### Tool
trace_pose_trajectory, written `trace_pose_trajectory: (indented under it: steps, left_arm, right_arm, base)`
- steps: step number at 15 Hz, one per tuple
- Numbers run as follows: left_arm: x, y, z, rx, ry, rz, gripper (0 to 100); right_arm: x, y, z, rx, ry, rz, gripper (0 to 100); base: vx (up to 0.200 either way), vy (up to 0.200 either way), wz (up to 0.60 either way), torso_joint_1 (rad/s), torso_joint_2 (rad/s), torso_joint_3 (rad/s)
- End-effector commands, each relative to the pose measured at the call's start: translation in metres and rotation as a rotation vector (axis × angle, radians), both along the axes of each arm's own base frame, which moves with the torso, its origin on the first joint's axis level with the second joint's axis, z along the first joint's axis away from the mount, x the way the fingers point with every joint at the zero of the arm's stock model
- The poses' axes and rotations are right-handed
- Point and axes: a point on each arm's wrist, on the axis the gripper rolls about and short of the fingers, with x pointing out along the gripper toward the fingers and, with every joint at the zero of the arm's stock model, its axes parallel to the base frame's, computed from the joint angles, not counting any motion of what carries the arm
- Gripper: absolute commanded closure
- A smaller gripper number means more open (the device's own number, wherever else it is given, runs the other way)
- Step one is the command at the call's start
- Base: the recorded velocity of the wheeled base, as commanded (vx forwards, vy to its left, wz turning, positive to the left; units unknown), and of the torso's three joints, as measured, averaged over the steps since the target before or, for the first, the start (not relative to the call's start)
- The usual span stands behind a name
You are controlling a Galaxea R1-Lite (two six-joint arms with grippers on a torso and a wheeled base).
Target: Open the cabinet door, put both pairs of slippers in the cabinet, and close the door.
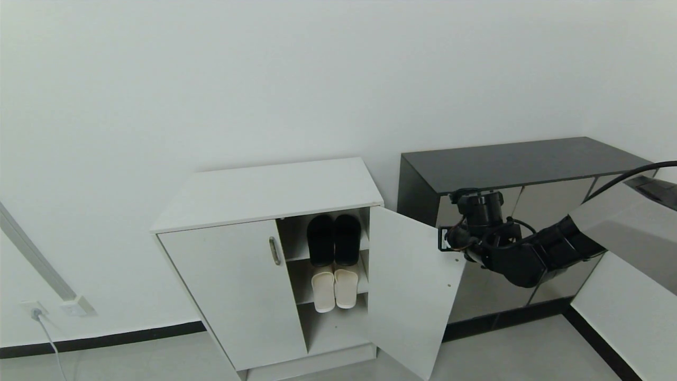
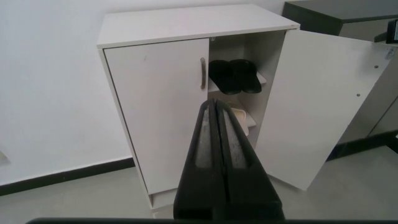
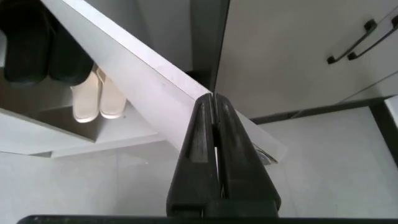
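**Visitor:** Where is the left arm?

**Onlooker:** The left gripper [image 2: 214, 104] hangs before the white cabinet [image 1: 264, 190], fingers pressed together, empty.

**Visitor:** And the slippers?

**Onlooker:** Inside, past the shut left door [image 1: 232, 286]: the black pair [image 1: 334, 239] on the upper shelf [image 1: 295, 258], the cream pair [image 1: 334, 288] on the one below.

**Visitor:** Further right?

**Onlooker:** The right door [image 1: 410, 286] stands wide open. The right gripper [image 3: 213, 97], fingers clenched on nothing, sits at its outer edge, before a black sideboard [image 1: 518, 159].

Head view looks down at the cabinet [image 1: 264, 190]; both wrist views face its open interior.
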Motion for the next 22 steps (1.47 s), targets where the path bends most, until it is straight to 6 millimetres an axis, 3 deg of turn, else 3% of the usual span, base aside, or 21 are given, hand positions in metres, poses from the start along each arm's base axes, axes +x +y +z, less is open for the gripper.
trace_pose_trajectory:
  steps: [1, 4, 8, 13, 15, 20, 22]
  left_arm:
    - [0.0, 0.0, 0.0, 0.0, -0.001, 0.001, 100]
    - [0.0, 0.0, 0.0, 0.0, 0.001, 0.0, 100]
    - [0.0, 0.0, 0.0, 0.0, -0.001, 0.0, 100]
    - [0.0, 0.0, 0.0, 0.0, -0.001, 0.0, 100]
    - [0.0, 0.0, 0.0, 0.0, -0.001, 0.001, 100]
    - [0.0, 0.0, 0.0, 0.0, -0.001, 0.0, 100]
    - [0.0, 0.0, 0.0, 0.0, 0.001, 0.001, 100]
  right_arm:
    - [0.002, -0.001, 0.003, 0.006, -0.011, -0.004, 100]
    - [0.005, -0.006, 0.004, 0.008, -0.018, -0.018, 100]
    - [0.017, -0.008, -0.012, -0.001, 0.005, -0.032, 100]
    - [0.019, -0.011, -0.015, -0.005, 0.015, -0.04, 100]
    - [0.012, -0.003, -0.012, -0.005, 0.015, -0.017, 100]
    - [-0.043, 0.045, -0.004, -0.009, 0.046, 0.139, 100]
    - [-0.057, 0.056, 0.002, 0.012, 0.043, 0.171, 100]
  base:
    - [0.0, 0.0, 0.0, 0.0, 0.0, 0.0]
    - [0.0, 0.0, 0.0, 0.0, 0.0, 0.0]
    - [0.0, 0.0, 0.0, 0.0, 0.0, 0.0]
    - [0.0, 0.0, 0.0, 0.0, 0.0, 0.0]
    - [0.0, 0.0, 0.0, 0.0, 0.0, 0.0]
    - [0.0, 0.0, 0.0, 0.0, 0.0, 0.0]
    - [0.0, 0.0, 0.0, 0.0, 0.0, 0.0]
